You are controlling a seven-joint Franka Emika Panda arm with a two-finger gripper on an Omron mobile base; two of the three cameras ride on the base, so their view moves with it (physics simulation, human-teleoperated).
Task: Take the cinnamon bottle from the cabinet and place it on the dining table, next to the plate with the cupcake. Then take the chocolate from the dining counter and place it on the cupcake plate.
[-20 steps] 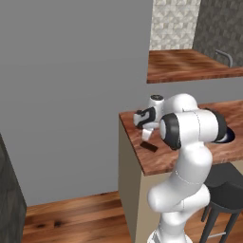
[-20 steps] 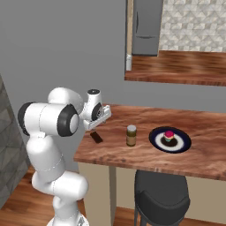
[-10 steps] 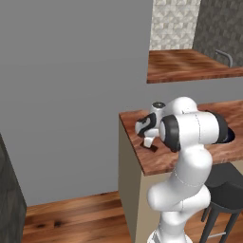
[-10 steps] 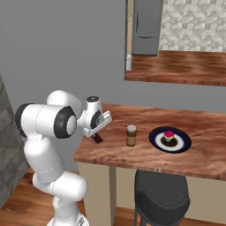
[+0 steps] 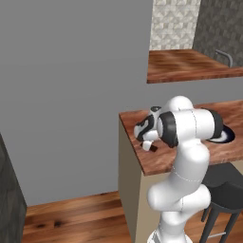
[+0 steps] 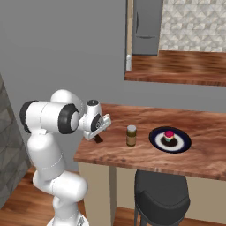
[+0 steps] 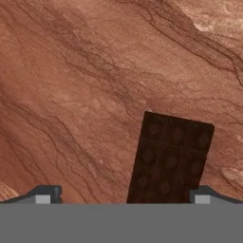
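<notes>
The chocolate [image 7: 171,159], a flat dark-brown bar, lies on the reddish wood dining table [image 6: 132,117] near its left end. My gripper [image 7: 124,195] hangs open just above it, and the bar sits between the two fingertips [image 7: 45,193], closer to the right one. From the right base view the hand [image 6: 98,134] is low over the chocolate [image 6: 98,140]. The cinnamon bottle [image 6: 131,135] stands upright on the table, just left of the dark plate [image 6: 154,136] that carries the cupcake [image 6: 169,135]. In the left base view the gripper [image 5: 148,144] covers most of the chocolate [image 5: 153,149].
A dark stool [image 6: 161,196] stands under the table's front edge. Behind, a second wood counter [image 6: 176,66] runs along the wall, with a grey fridge [image 6: 145,26] beyond it. A grey wall [image 5: 71,95] closes the left side.
The hand has dropped toward the table top and now sits close over the chocolate. Its jaws stay wide. Bottle, plate and cupcake have not moved.
</notes>
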